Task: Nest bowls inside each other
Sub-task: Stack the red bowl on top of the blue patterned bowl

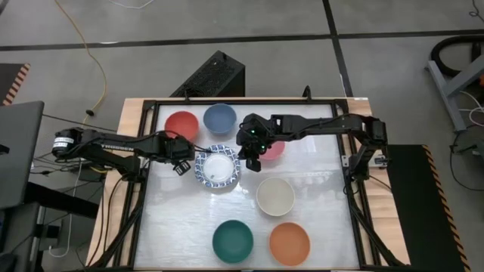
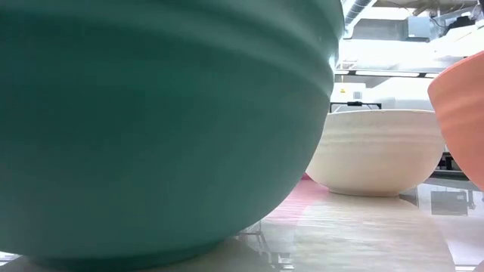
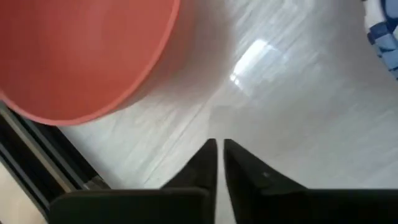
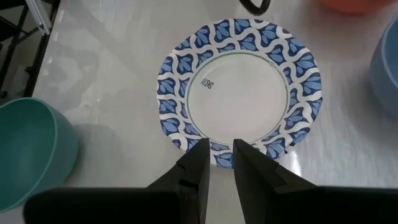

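A white plate with a blue-patterned rim stands on the table's middle. My left gripper is shut just left of it, low over the bare table, between it and the red bowl. My right gripper hangs above the patterned plate's right rim, its fingers a narrow gap apart with nothing between them. It hides part of the pink bowl. The blue bowl stands at the back. The cream bowl, green bowl and orange bowl stand nearer.
A dark frame runs round the table top. The low view is filled by the green bowl, with the cream bowl and the orange bowl behind it. Bare table lies at the near left.
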Controlling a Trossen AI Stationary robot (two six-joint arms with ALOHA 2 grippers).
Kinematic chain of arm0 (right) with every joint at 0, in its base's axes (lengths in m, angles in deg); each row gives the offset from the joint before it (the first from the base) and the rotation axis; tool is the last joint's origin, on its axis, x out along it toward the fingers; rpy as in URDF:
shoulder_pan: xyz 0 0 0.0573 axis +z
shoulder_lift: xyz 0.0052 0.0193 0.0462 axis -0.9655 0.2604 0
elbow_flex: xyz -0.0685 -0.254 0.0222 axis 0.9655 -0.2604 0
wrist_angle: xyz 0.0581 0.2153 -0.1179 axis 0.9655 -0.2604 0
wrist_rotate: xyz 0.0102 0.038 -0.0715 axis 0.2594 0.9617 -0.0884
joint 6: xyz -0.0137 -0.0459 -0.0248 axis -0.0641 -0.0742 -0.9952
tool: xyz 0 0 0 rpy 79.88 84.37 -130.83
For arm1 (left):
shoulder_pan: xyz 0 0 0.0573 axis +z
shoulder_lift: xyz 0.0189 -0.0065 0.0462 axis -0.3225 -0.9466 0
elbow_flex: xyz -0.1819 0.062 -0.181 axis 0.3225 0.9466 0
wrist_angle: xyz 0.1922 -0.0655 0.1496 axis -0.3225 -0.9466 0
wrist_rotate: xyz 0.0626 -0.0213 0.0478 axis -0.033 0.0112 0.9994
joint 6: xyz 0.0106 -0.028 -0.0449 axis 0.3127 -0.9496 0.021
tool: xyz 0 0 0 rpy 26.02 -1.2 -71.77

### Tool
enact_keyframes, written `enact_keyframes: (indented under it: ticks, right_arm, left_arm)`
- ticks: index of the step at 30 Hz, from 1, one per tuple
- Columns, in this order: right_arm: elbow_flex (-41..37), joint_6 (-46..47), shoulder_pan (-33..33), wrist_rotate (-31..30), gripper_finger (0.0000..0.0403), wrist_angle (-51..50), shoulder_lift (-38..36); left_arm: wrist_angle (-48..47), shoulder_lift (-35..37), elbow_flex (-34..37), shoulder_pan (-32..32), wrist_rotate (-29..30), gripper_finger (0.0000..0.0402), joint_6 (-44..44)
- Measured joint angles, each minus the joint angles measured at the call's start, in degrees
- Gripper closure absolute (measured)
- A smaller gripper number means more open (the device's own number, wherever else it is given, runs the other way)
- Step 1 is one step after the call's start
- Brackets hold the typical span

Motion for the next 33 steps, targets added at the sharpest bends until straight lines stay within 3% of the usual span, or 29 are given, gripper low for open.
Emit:
enact_keyframes:
  ticks: [11,20,24,30,33]
  right_arm:
    - [0.00,0.26,0.74,0.04,0.0311,0.03,0.00]
    - [0.00,0.11,0.83,0.07,0.0311,0.03,0.00]
    - [0.00,0.09,0.85,0.08,0.0311,0.00,0.00]
    - [0.00,-0.12,0.67,1.75,0.0311,-1.49,0.02]
    - [0.00,-0.85,0.59,1.81,0.0311,-2.23,0.00]
  left_arm:
    - [-0.67,3.50,-2.98,-1.82,-4.63,0.0401,-2.51]
    - [-1.89,9.54,-9.41,-0.49,-1.42,0.0396,2.53]
    - [-1.93,9.55,-10.41,1.71,-4.31,0.0362,7.55]
    - [-1.60,9.46,-11.21,5.26,-13.24,0.0272,14.96]
    - [-1.53,9.46,-10.76,6.56,-13.59,0.0227,19.22]
